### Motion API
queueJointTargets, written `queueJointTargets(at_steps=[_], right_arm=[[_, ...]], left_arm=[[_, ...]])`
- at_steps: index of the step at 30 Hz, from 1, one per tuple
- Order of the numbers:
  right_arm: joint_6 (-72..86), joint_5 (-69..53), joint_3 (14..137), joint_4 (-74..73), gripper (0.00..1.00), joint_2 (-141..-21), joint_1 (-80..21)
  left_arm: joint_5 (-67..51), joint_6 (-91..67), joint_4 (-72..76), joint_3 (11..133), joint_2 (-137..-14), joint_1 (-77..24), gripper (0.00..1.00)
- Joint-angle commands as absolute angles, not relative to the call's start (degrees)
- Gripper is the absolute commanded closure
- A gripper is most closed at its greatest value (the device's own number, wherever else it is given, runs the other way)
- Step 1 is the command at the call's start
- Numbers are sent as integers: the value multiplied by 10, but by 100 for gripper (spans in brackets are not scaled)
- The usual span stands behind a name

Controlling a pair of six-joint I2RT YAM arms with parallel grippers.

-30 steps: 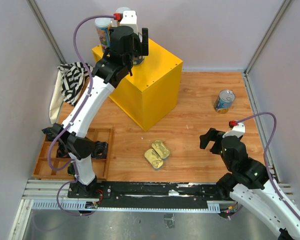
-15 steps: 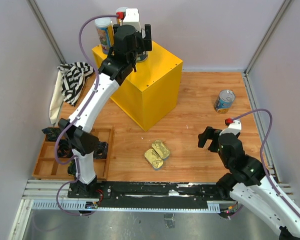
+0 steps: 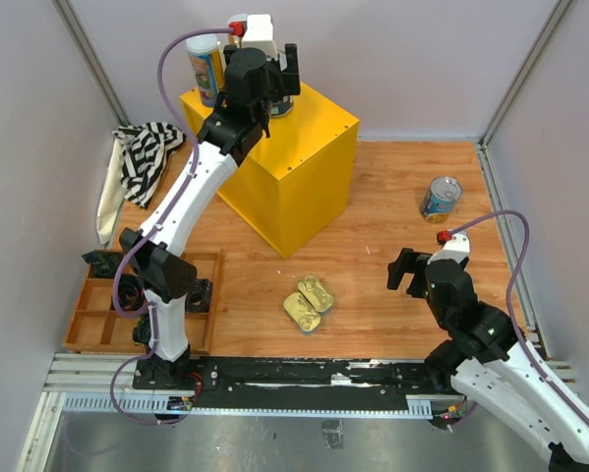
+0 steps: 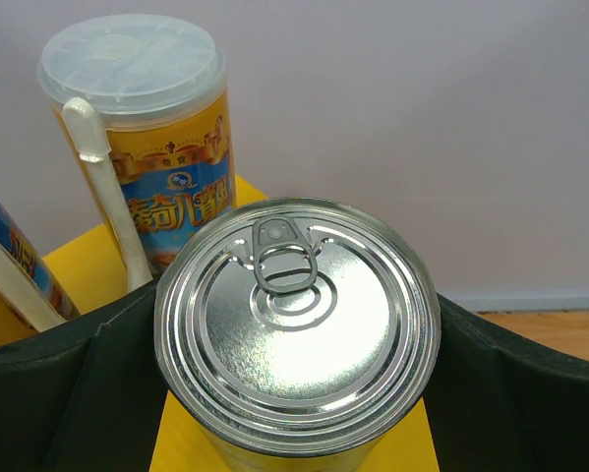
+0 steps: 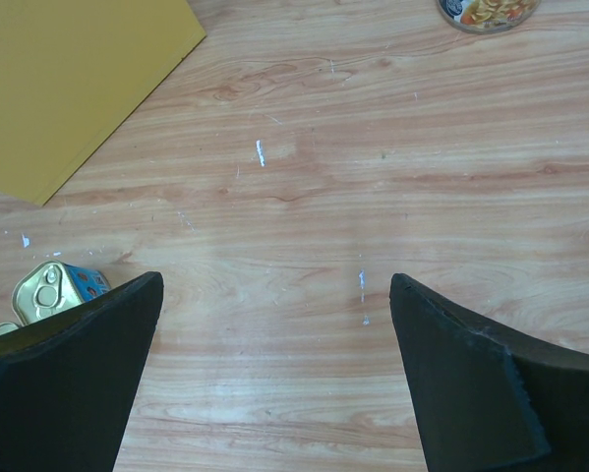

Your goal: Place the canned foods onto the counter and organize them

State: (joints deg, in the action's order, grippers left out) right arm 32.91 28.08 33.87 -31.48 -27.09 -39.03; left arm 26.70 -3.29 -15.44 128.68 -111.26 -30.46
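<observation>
1. L gripper (image 3: 274, 87) clamps silver-topped can (image 4: 296, 324) by its sides at back of yellow counter (image 3: 309, 167), beside tall white-lidded can (image 4: 142, 147).
2. R gripper (image 5: 274, 329) spread, empty.
3. Can prob. heavy, rigid, slick; grip mid-wall.

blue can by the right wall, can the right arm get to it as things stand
Probably yes. The right gripper is open and empty, and only bare wooden floor lies between it and the blue can; nothing stands in the way.
</observation>
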Motion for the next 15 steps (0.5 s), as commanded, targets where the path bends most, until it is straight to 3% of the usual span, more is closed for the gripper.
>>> queueJointTargets(at_steps=[1,15], right_arm=[[319,282,329,-305,2,-273,-397],[318,281,320,-312,2,-259,-396]], left_arm=[[254,-57,-131,1289,-1127,-299,91],[257,-38,-103,1257,-1133,-299,66]])
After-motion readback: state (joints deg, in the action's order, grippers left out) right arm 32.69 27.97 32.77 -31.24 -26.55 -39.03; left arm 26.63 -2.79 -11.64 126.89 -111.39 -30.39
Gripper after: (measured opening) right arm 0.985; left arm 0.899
